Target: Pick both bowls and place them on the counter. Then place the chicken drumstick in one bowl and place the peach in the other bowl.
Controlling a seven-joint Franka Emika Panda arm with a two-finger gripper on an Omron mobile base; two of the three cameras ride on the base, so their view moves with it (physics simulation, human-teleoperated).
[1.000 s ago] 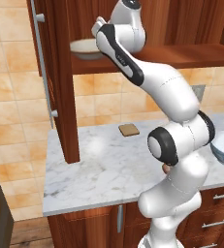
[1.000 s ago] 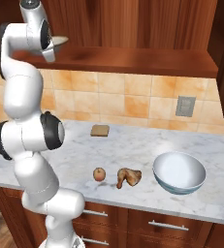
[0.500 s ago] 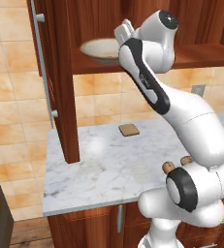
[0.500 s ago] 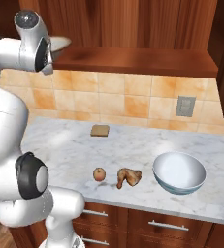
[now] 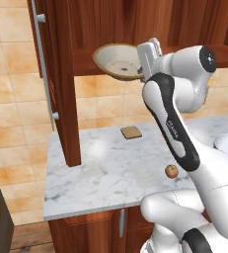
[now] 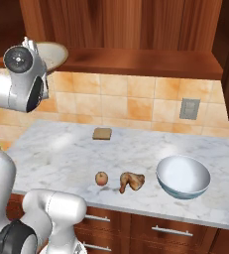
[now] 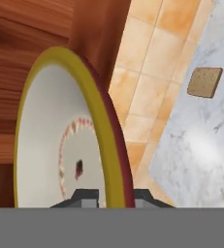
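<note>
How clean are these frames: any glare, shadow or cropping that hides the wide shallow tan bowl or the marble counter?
Hand view: the wide shallow tan bowl sits edge-on and very close, cropped at the bottom, with a soft bright patch on the white marble counter. Left base view: the white arm overlaps the bowl's right rim; a patch of glare lies on the counter. Right base view: soft glare on the counter, but sharp.

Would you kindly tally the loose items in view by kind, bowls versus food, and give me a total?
Bowls: 2, the tan bowl gripped at its rim by the gripper up by the cabinet, and the white bowl on the counter.
Food: 3, the peach, the chicken drumstick and the bread slice.
Total: 5
</note>
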